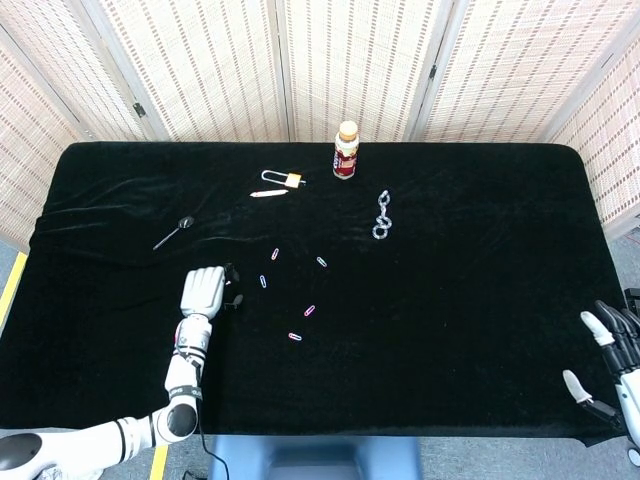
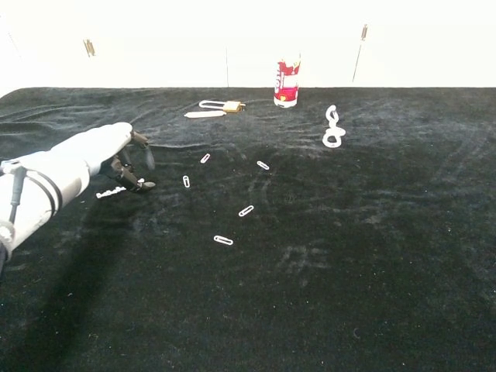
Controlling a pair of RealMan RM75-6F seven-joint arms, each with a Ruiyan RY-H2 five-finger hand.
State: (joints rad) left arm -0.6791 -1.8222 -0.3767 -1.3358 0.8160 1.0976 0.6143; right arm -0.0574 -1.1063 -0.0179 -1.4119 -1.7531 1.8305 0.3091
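My left hand (image 1: pixel 205 290) hangs over the small white beaded strip, which it hides in the head view. In the chest view the left hand (image 2: pixel 116 155) has its dark fingers (image 2: pixel 136 167) curved down and apart around the beaded strip (image 2: pixel 107 192), which lies flat on the black cloth; I cannot tell whether they touch it. Several paper clips (image 1: pixel 263 281) lie just right of that hand. My right hand (image 1: pixel 615 365) shows only in the head view, at the table's near right corner, fingers spread and holding nothing.
A red-and-white bottle (image 1: pixel 346 150) stands at the back centre. A padlock (image 1: pixel 283 179), a thin white stick (image 1: pixel 268 193), a metal chain (image 1: pixel 381 215) and a small spoon (image 1: pixel 172 232) lie on the black tablecloth (image 1: pixel 480 260). Folding screens stand behind.
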